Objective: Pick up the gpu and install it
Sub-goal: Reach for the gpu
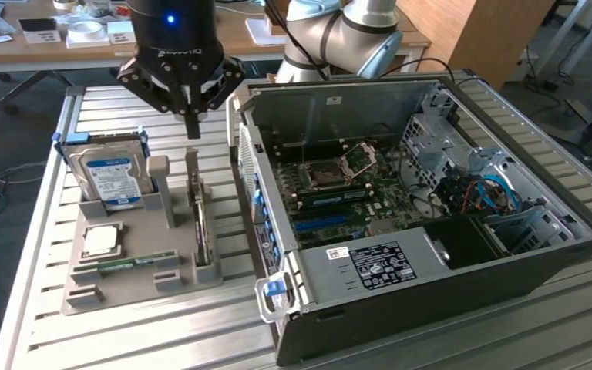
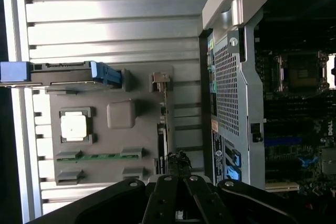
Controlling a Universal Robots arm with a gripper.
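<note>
The black two-finger tool (image 1: 191, 127) is clenched, its fingertips (image 2: 177, 160) pressed together with nothing between them. It hangs above the gpu (image 1: 201, 223), a thin green-and-black expansion card standing on edge in a grey moulded holder (image 1: 121, 289). The holder rests on the slatted aluminium worktop (image 1: 101, 343), just beside the open black computer case (image 1: 461, 270). A blue-labelled silver hard drive (image 1: 111, 176) stands in the same holder.

The gpu (image 1: 203, 223) stands in the tray (image 1: 132, 289) between the hard drive (image 1: 111, 173) and the case (image 1: 317, 281)
</note>
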